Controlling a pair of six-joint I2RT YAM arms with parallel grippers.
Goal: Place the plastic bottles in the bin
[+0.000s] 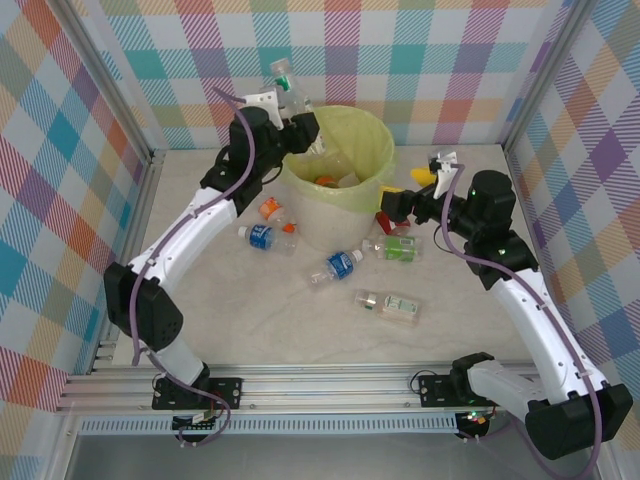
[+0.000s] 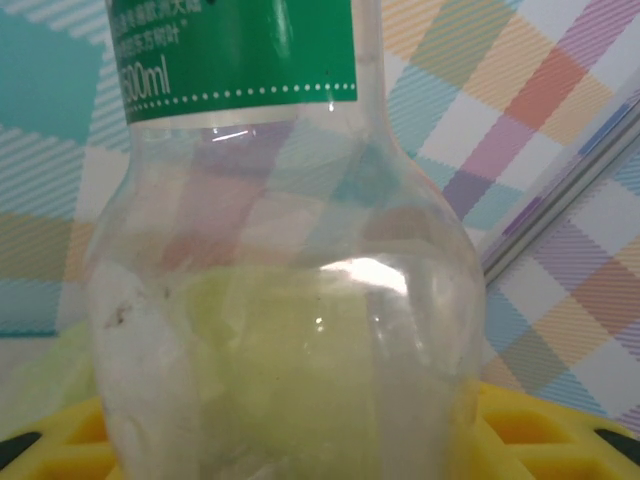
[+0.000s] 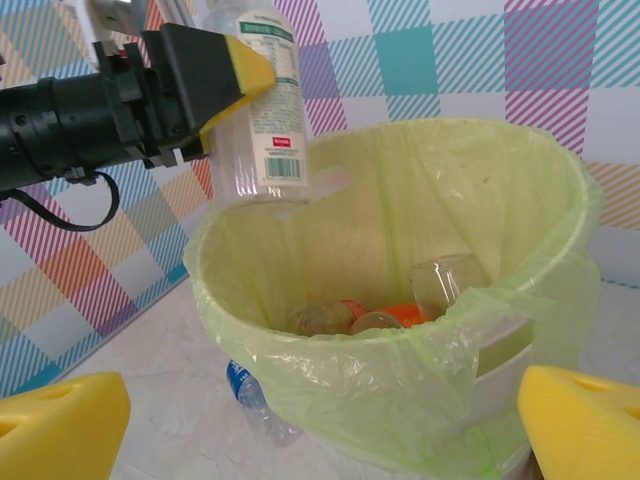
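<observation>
Clenched on a green-labelled bottle (image 2: 280,300), the left gripper (image 3: 245,75) holds it upright over the bin (image 1: 378,140) rim at ten o'clock; right gripper (image 3: 320,430) hangs released at the bin's four o'clock; loose bottles (image 1: 341,266) lie on the table (image 1: 300,330) from five to eight o'clock.
</observation>
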